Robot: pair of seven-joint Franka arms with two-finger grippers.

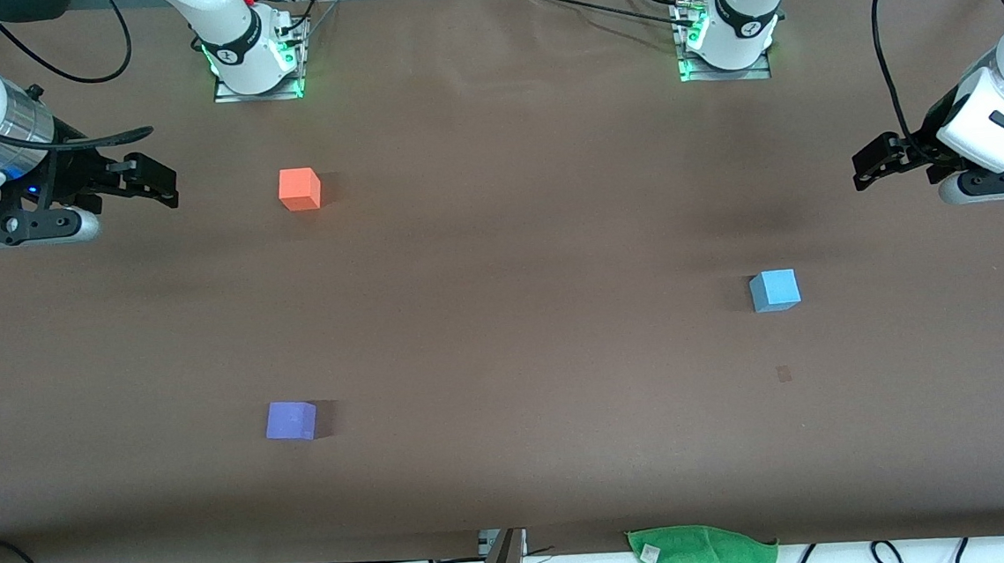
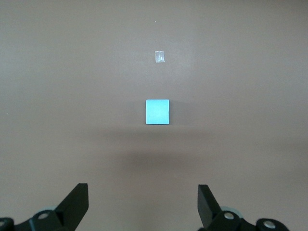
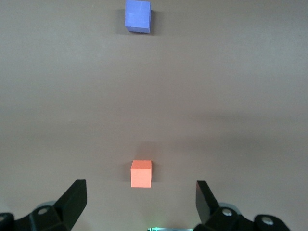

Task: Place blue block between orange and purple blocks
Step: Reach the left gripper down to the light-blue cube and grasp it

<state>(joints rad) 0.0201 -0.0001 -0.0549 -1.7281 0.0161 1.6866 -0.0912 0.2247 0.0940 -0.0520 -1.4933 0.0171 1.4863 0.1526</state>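
Observation:
The light blue block (image 1: 774,290) sits on the brown table toward the left arm's end; it also shows in the left wrist view (image 2: 157,111). The orange block (image 1: 299,190) and the purple block (image 1: 291,420) sit toward the right arm's end, the purple one nearer the front camera. Both also show in the right wrist view, orange (image 3: 141,173) and purple (image 3: 137,16). My left gripper (image 1: 863,168) is open and empty, up at the table's end, its jaws wide apart (image 2: 142,192). My right gripper (image 1: 161,180) is open and empty, up beside the orange block (image 3: 140,192).
A small square patch (image 1: 783,374) lies on the table nearer the front camera than the blue block, also in the left wrist view (image 2: 160,57). A green cloth (image 1: 702,554) hangs at the table's front edge. Cables run below that edge.

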